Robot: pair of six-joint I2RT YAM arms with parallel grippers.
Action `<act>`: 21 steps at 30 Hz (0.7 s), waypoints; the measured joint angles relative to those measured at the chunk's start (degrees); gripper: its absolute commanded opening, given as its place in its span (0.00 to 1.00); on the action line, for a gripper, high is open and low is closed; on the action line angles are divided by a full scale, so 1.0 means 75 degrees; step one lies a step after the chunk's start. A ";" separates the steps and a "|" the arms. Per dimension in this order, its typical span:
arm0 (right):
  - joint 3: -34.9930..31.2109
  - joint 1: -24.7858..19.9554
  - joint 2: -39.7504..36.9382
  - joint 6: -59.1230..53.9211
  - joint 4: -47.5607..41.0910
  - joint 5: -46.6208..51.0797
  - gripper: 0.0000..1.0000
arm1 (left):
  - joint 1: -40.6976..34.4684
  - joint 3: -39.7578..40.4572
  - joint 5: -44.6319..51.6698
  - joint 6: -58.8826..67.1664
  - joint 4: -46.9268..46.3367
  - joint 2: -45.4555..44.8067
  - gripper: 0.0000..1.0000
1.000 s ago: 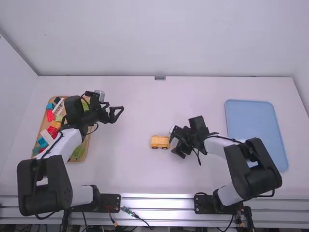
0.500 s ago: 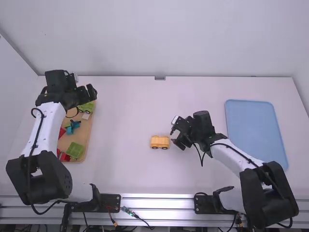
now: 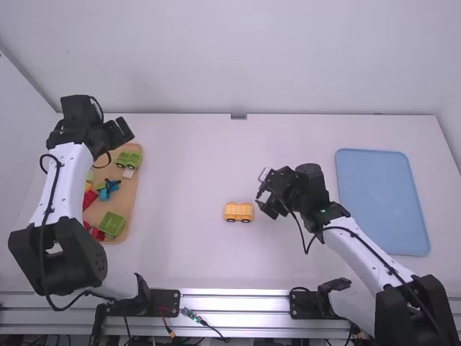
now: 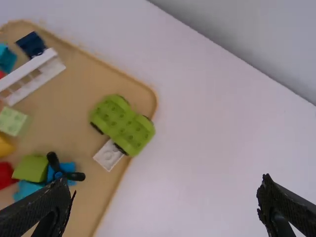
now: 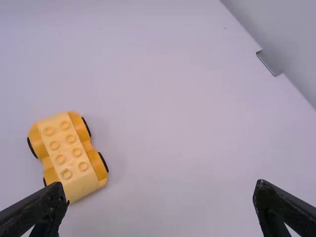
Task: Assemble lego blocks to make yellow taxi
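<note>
The yellow car (image 3: 238, 212) stands on its wheels on the tabletop (image 3: 187, 173), near the middle in the high view. It has a darker yellow base with black wheels and a paler yellow block (image 5: 66, 153) along its top, with two rows of four studs.

The right gripper (image 3: 264, 201) is just to the right of the car in the high view, its fingers spread wide with nothing between them. The left gripper (image 3: 119, 132) is open and empty too – it is at the far end of the wooden tray (image 3: 125, 194), on the left side of the tabletop.

That tray holds loose pieces. A green car (image 4: 122, 124) with dark wheels lies in its far right corner in the high view, a small white block (image 4: 108, 155) right beside it. Closer to the arms' bases come a black propeller (image 4: 59, 170) by some blue pieces, then a green block (image 3: 112, 223) with a red block (image 3: 97, 233) next to it. The left wrist view shows a white rail-like piece (image 4: 37, 74) beside a dark blue block (image 4: 32, 44), and a pale green block (image 4: 12, 121).

The blue tray (image 3: 382, 202) lies flat at the right – well apart from the car.
</note>
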 measured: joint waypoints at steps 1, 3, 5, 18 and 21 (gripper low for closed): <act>0.0000 -0.0015 -0.0035 0.0006 -0.0035 0.0000 0.99 | 0.0198 0.0245 -0.0003 -0.0087 -0.0181 0.0236 0.99; 0.0000 -0.0055 -0.0061 0.0003 -0.0026 0.0000 0.99 | 0.0484 0.0603 0.0012 -0.0172 -0.0525 0.0554 0.99; 0.0000 -0.0117 -0.0067 -0.0003 -0.0020 0.0006 0.99 | 0.0918 0.1139 0.0029 -0.0256 -0.0956 0.1049 0.99; 0.0000 -0.0041 -0.0067 -0.0268 0.0017 0.0006 0.99 | 0.2264 0.2028 0.0012 -0.0402 -0.1373 0.2716 0.75; 0.0000 -0.0041 -0.0067 -0.0326 0.0032 0.0006 0.99 | 0.2328 0.1845 0.0003 -0.0405 -0.1064 0.2722 0.73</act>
